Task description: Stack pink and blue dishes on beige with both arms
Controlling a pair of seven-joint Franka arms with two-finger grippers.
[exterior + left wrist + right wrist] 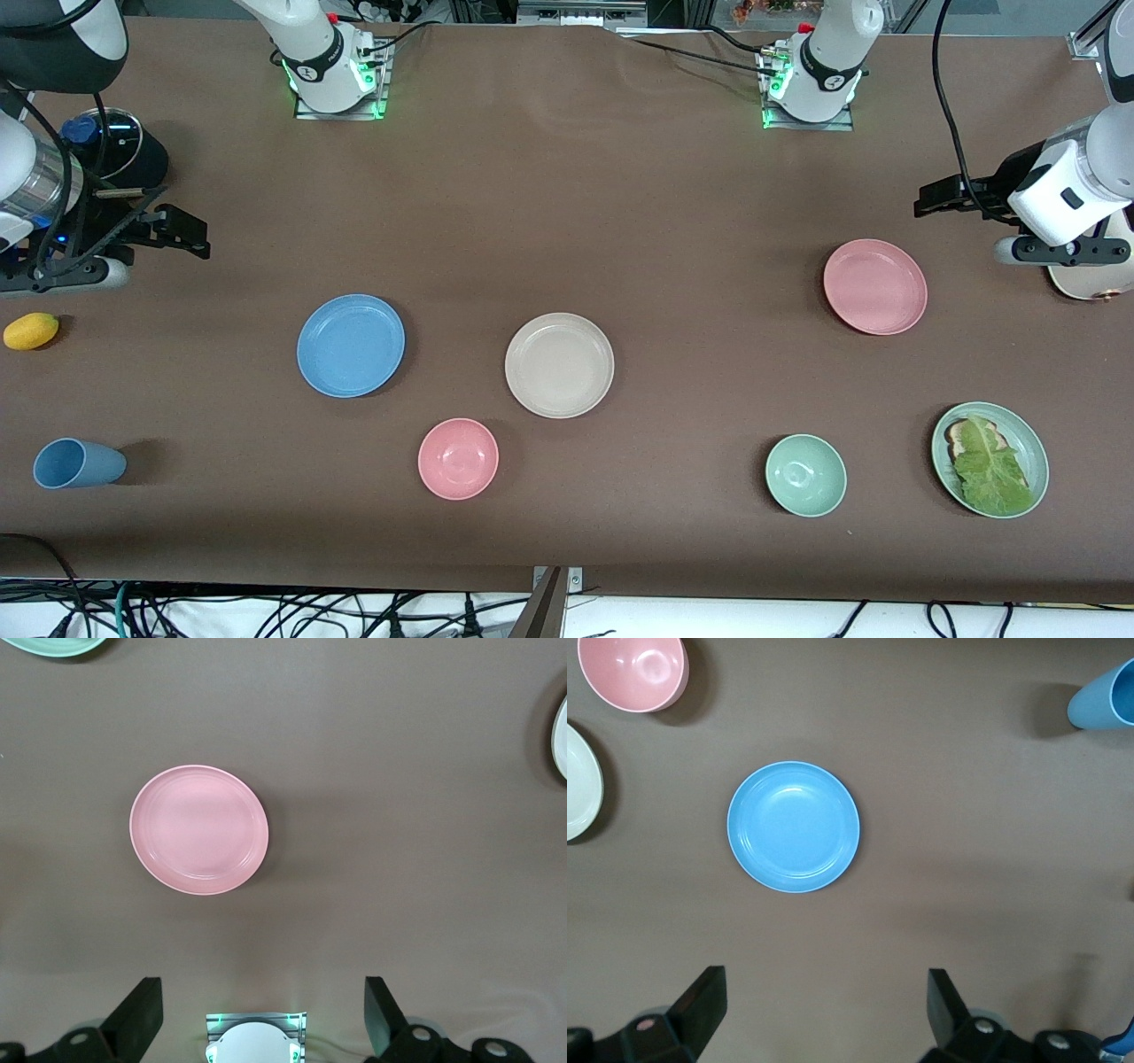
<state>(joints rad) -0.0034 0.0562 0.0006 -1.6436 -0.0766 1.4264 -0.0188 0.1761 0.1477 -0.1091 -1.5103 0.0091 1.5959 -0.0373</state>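
Nothing stacked yet; we wait high. Left gripper [261, 1014] spread, pink plate [198, 829] below it. Right gripper [824, 1010] spread, blue plate [793, 826] below. Beige plate [559, 364] between them. Next: we descend, pinch rims.

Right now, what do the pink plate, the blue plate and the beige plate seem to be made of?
The pink plate, blue plate and beige plate all look like glossy plastic: flat uniform colour, smooth shiny surface, thin moulded rims. A glazed ceramic cannot be excluded.
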